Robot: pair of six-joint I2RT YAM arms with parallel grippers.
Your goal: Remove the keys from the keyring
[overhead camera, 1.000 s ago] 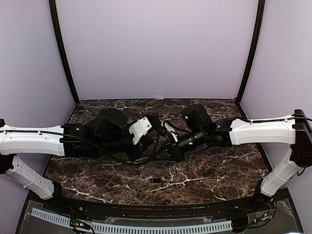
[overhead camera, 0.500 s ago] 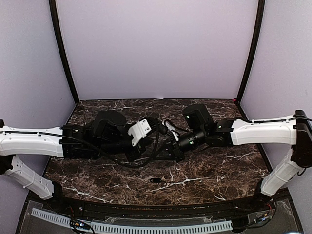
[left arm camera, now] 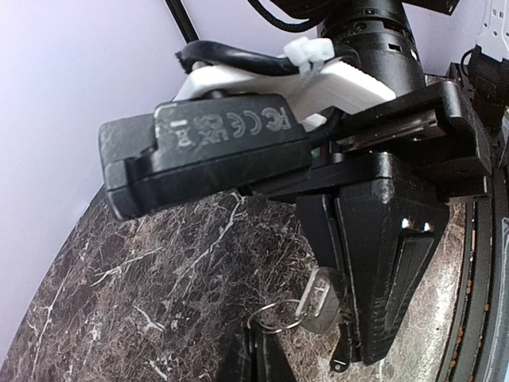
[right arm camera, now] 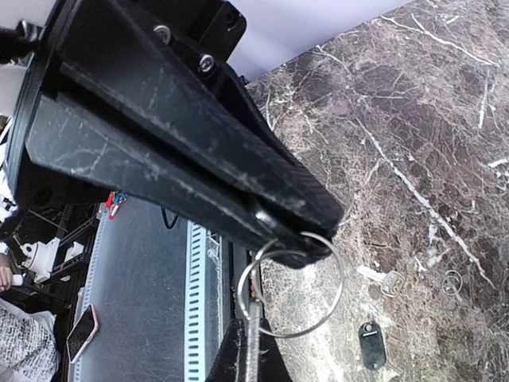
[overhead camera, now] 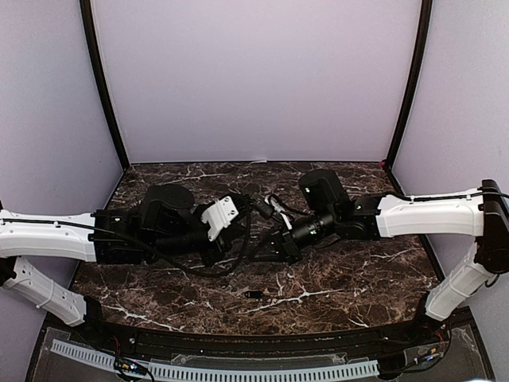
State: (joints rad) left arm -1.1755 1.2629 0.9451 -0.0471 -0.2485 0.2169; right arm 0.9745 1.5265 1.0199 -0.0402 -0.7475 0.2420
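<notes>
In the left wrist view my right gripper (left arm camera: 338, 322) is shut on a silver key (left arm camera: 318, 296) that hangs on the thin wire keyring (left arm camera: 274, 314). The left gripper's dark fingers (left arm camera: 254, 358) come up from below and pinch that ring. In the right wrist view my left gripper (right arm camera: 310, 232) is shut on the keyring (right arm camera: 338, 294), with the held key edge-on (right arm camera: 253, 318) below it. Both grippers meet above the table's middle (overhead camera: 258, 239). A loose silver key (right arm camera: 383, 281) and a black oblong piece (right arm camera: 370, 344) lie on the marble; one dark piece (overhead camera: 254, 294) shows from above.
A small separate ring (right arm camera: 452, 280) lies on the dark marble table (overhead camera: 350, 278) near the loose key. A slotted white cable duct (overhead camera: 223, 372) runs along the near edge. Pale walls and two black posts (overhead camera: 103, 87) close the back.
My left arm has drawn back to the left, its white wrist mount shifting left and slightly down. The right arm has barely moved. Both grippers stayed shut.
</notes>
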